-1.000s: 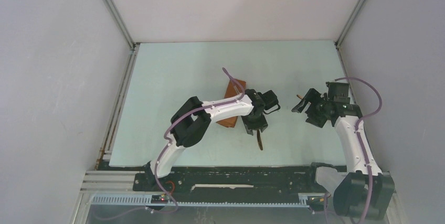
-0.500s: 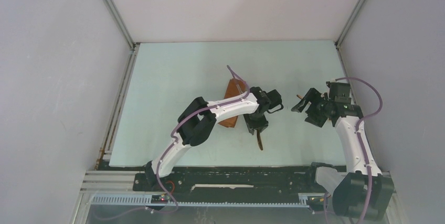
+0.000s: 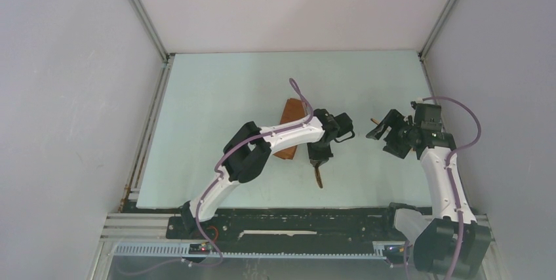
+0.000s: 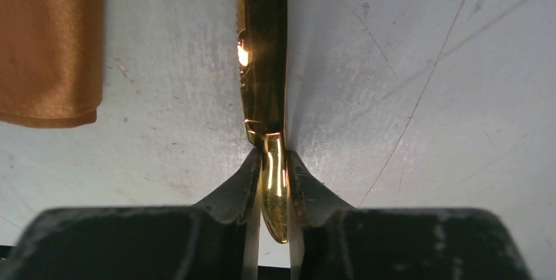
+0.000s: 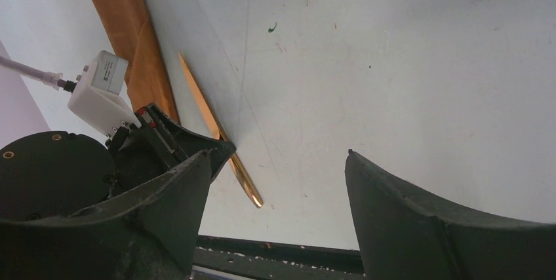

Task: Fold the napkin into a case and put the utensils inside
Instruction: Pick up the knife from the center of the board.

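Note:
The case (image 3: 292,129), a narrow rust-orange folded cloth, lies at mid-table; it also shows in the left wrist view (image 4: 52,44) and the right wrist view (image 5: 131,24). My left gripper (image 3: 319,155) sits just right of its near end, shut on a thin golden utensil (image 4: 265,96) near that utensil's rounded end. The rest of the utensil lies on the table along the case (image 5: 203,109). Its end pokes out toward the near edge (image 3: 319,178). My right gripper (image 3: 387,132) is open and empty, to the right of the left gripper. A small golden tip (image 3: 375,121) shows beside it; I cannot tell what it is.
The pale table (image 3: 229,96) is walled by white panels on three sides. A black rail (image 3: 295,218) runs along the near edge. The left arm's wrist and white cable plug (image 5: 98,90) fill the left of the right wrist view.
My left gripper has shifted slightly left and away from the near edge, dragging the golden utensil with it. My right gripper has stayed about where it was.

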Motion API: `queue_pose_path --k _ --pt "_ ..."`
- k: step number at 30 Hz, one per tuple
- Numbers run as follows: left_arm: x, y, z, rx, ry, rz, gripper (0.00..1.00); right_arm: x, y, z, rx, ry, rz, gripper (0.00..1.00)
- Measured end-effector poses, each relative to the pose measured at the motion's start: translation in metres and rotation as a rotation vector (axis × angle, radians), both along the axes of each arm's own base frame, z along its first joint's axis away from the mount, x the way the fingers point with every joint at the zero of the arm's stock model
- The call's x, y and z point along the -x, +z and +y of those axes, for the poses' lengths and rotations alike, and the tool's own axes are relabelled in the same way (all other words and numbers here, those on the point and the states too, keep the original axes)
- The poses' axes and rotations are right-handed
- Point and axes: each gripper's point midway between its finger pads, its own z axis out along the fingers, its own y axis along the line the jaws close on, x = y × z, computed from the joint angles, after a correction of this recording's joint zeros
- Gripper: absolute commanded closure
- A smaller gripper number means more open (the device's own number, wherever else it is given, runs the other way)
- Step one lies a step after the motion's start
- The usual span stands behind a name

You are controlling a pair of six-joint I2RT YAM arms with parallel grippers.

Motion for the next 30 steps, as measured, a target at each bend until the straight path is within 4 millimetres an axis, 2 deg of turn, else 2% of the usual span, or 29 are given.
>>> queue_pose_path --k 1,2,10,16,22,26,30 --pt "-0.001 0.0 0.0 -0.003 -0.028 -0.007 0.98 0.0 0.001 0.0 0.001 0.0 -0.003 0.18" --pt "-0.002 0.0 0.0 -0.002 -0.052 -0.011 1.0 0.0 0.001 -0.001 0.002 0.0 -0.005 0.18" --pt "-0.003 0.003 0.004 -0.026 -0.236 -0.072 1.0 -0.001 0.001 -0.005 0.007 -0.014 -0.007 0.18" --pt "0.002 0.009 0.031 -0.109 -0.333 -0.122 1.0 -0.001 0.0 -0.008 0.019 -0.025 -0.004 0.19" --pt "-0.002 0.038 0.043 -0.111 -0.384 -0.199 1.0 -0.001 -0.001 -0.01 0.03 -0.033 0.0 0.2" --pt "-0.005 0.057 0.042 -0.087 -0.41 -0.244 1.0 -0.001 -0.003 -0.012 0.038 -0.039 0.005 0.19" --pt "-0.008 0.067 0.04 -0.071 -0.441 -0.275 1.0 -0.001 -0.004 -0.012 0.048 -0.039 0.007 0.19"
